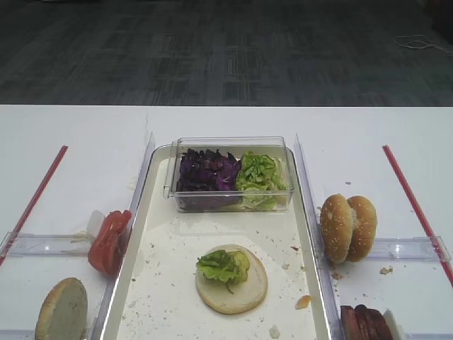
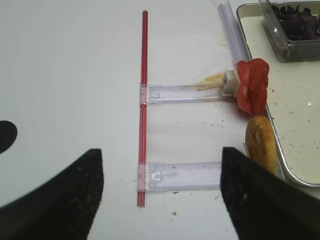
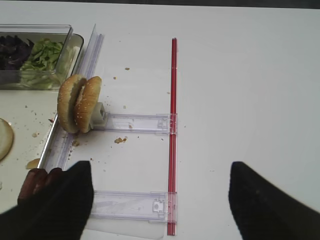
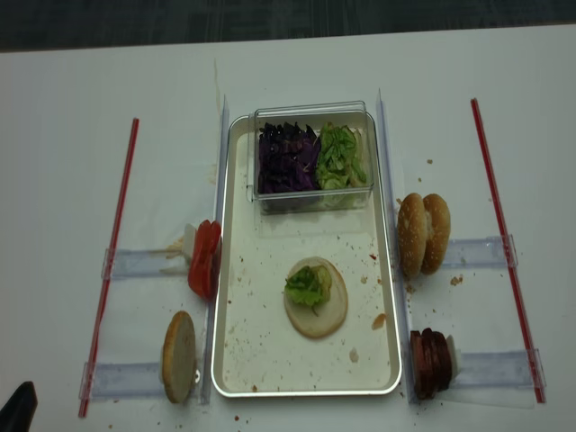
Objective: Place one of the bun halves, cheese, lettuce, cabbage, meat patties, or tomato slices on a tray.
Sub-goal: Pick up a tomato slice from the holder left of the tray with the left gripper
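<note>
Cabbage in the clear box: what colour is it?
Dark purple cabbage, beside the light green lettuce; clearest in the exterior high view.

text: none readable | labels: none | brands: none | numbers: none | signs: none

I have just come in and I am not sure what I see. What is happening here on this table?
A burger is being built on the tray. A bun half lies there with lettuce on it. Nothing is held now: both hands are open and hang back over the table, left hand near the tomato slices, right hand near the patties.
</note>
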Action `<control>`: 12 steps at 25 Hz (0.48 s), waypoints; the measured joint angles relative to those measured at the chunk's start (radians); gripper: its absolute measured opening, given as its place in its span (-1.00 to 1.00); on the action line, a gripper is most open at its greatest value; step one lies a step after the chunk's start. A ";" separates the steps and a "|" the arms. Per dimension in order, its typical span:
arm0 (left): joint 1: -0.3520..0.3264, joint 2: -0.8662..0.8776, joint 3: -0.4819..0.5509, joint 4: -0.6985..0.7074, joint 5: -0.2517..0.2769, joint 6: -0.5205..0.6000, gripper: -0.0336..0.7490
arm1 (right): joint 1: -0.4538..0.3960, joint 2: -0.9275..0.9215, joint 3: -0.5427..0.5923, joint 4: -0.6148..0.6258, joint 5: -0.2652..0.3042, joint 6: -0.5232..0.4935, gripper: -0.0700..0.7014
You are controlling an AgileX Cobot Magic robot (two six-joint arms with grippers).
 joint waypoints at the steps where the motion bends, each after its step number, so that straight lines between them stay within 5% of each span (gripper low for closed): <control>1: 0.000 0.000 0.000 0.000 0.000 0.000 0.34 | 0.000 0.000 0.000 0.000 0.000 0.000 0.71; 12: 0.000 0.000 0.000 0.000 0.000 0.000 0.34 | 0.000 0.000 0.000 0.000 0.000 0.000 0.71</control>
